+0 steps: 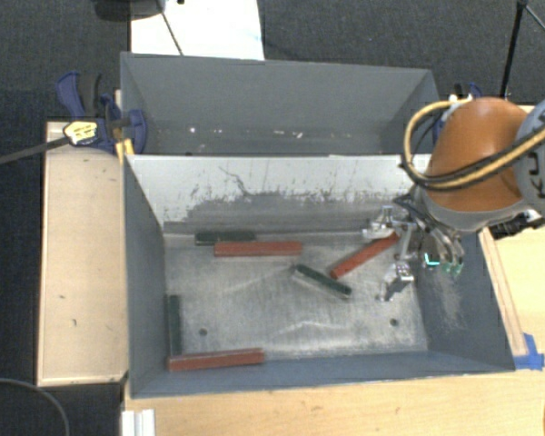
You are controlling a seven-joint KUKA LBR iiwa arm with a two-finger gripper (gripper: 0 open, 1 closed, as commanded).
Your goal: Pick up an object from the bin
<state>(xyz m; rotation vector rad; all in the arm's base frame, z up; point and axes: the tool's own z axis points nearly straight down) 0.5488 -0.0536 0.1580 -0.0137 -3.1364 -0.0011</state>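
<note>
Within the grey metal bin point(272, 103), at its right side, the two-finger gripper point(391, 260) is positioned low with fingers spread about the upper end of a slanted red-brown flat stick point(356, 260), so closing and lifting are judged outstanding.

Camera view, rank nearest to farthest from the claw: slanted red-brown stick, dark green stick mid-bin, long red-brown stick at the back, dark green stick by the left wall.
1. slanted red-brown stick, at the claw.
2. dark green stick mid-bin, centre.
3. long red-brown stick, back centre.
4. dark green stick by the left wall, farthest.
</note>
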